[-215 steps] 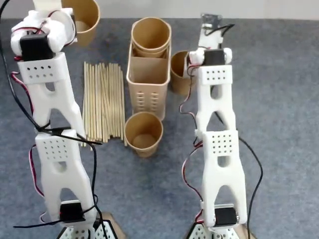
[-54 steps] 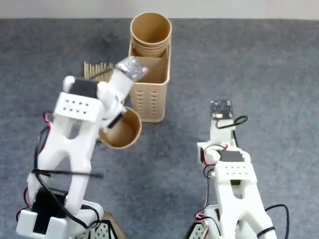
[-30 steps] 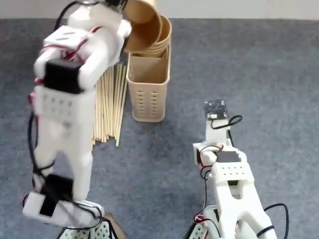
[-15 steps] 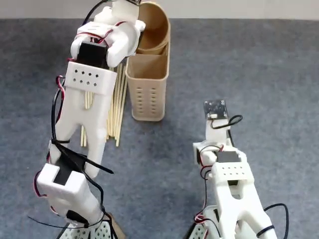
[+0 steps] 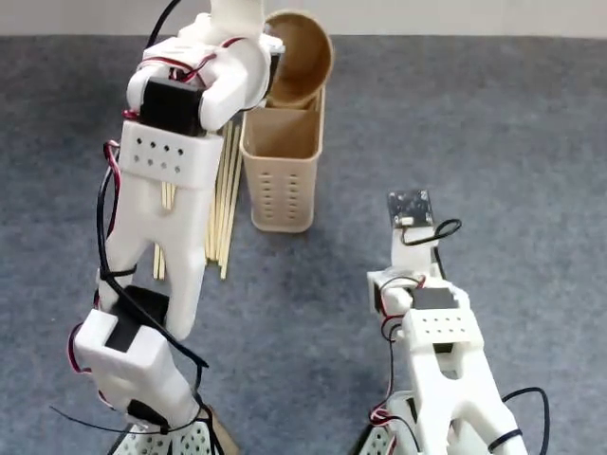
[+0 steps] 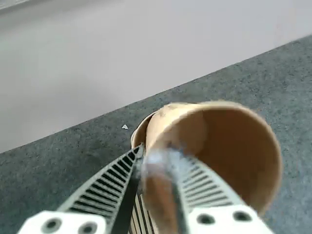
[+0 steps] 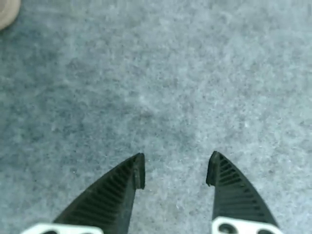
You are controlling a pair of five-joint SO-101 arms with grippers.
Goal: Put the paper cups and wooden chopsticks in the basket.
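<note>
My left jaws pinch the rim of a paper cup, held tilted over the cups nested in the far compartment of the basket. To seat it well, I would level the cup, centre it over that stack and lower it before letting go, rather than drop it askew. Wooden chopsticks lie on the table just beside the basket. My right jaws stand wide over bare table, well apart.
</note>
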